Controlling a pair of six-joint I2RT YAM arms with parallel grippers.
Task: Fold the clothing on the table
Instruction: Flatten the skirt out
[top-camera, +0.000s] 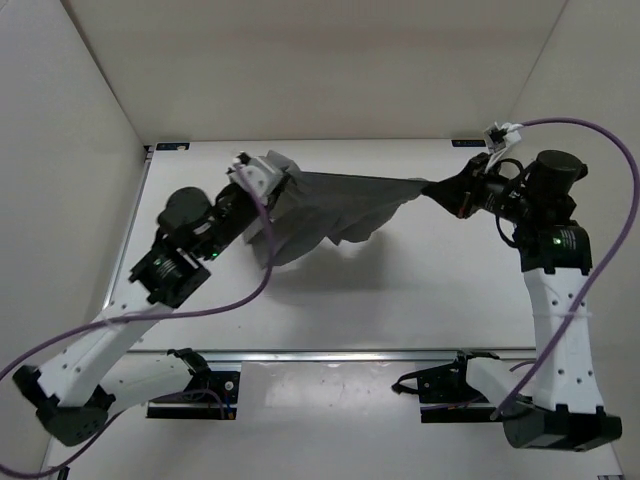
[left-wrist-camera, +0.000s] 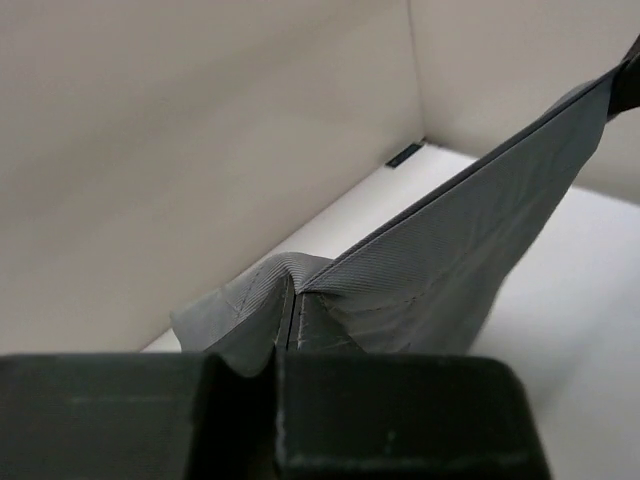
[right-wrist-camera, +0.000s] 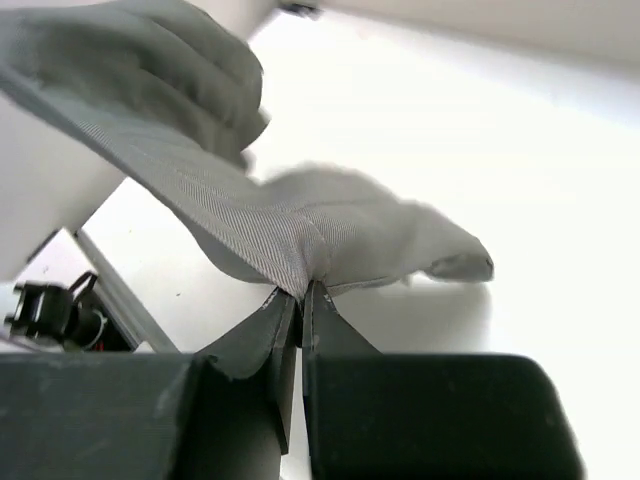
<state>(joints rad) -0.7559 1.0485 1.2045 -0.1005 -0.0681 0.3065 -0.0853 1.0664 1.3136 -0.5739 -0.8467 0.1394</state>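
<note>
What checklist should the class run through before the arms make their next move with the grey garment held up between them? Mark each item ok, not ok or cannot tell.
1. Left gripper shut on one end of the clothing: ok.
2. Right gripper shut on the opposite end: ok.
3. Top edge of the clothing drawn in a straight line between the two grippers: ok.
4. Clothing hanging smooth, without bunching: not ok; it is crumpled near the left gripper and sags in folds below.
5. Lowest hanging part lifted off the table: cannot tell.
</note>
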